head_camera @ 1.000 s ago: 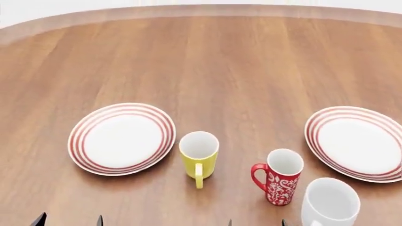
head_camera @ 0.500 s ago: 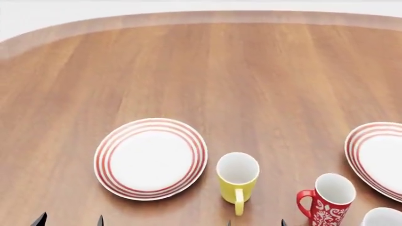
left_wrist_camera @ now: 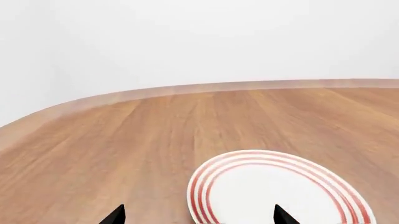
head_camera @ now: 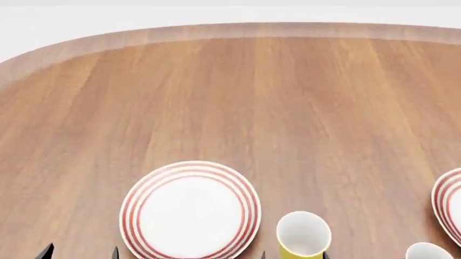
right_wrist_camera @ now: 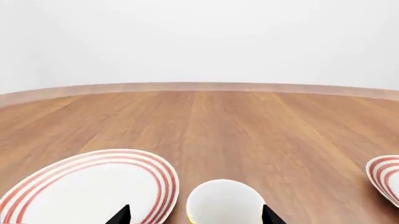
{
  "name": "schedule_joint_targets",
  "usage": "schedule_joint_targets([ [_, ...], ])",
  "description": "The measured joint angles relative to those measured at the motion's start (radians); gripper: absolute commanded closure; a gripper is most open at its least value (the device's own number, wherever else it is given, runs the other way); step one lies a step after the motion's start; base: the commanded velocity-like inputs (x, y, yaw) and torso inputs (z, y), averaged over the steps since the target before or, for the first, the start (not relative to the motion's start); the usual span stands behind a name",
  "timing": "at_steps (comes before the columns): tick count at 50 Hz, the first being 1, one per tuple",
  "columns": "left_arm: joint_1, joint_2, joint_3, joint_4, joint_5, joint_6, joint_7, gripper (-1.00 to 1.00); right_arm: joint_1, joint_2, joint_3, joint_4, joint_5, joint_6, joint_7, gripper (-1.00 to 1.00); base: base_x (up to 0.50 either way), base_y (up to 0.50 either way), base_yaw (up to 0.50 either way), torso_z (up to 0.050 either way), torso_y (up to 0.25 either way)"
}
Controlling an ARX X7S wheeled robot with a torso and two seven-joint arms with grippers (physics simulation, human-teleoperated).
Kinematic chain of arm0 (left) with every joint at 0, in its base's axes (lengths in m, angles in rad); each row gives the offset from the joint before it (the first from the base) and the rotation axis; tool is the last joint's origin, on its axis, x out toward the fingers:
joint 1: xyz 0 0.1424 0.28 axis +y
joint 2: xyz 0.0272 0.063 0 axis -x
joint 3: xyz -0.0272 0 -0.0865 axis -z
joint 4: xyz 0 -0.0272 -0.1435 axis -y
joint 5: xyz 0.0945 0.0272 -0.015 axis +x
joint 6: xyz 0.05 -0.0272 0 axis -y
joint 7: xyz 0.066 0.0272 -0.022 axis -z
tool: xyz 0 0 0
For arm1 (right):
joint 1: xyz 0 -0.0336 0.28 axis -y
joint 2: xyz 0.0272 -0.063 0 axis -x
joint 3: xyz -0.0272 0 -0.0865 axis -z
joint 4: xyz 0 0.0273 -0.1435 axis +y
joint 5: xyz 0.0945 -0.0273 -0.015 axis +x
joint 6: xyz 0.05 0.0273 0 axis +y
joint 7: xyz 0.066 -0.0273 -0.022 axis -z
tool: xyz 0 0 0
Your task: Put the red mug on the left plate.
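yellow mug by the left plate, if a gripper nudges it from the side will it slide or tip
Probably slides first: the yellow mug stands upright on the smooth wooden table, and its glossy look suggests little grip. It looks rigid, so it would not give. Pushed toward the left plate, it might catch on the rim and tip.

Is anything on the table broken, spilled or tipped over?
No, nothing looks wrong. The left plate lies flat and whole on the wooden table, and the yellow mug beside it stands upright and empty. Another striped plate pokes in at the edge, flat too. No spills or cracks show.
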Motion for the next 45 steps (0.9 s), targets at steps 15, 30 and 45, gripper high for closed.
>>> schedule_joint_targets([
  [15,-0.004,-0.007,0.010,-0.003,-0.009,0.001,-0.010,-1.00,0.002,0.008,-0.006,-0.011,0.019,0.015,0.013,-1.00,0.23,0.00,0.00,0.000,0.000],
  [30,-0.009,-0.012,0.012,-0.017,-0.020,0.002,-0.026,-1.00,0.084,-0.026,0.075,-0.329,0.149,0.510,0.221,-1.00,0.00,0.00,0.00,0.000,0.000],
  [45,-0.010,-0.018,0.018,-0.020,-0.032,0.000,-0.036,-1.00,0.149,-0.100,0.196,-0.507,0.244,0.784,0.522,-1.00,0.00,0.00,0.00,0.000,0.000],
])
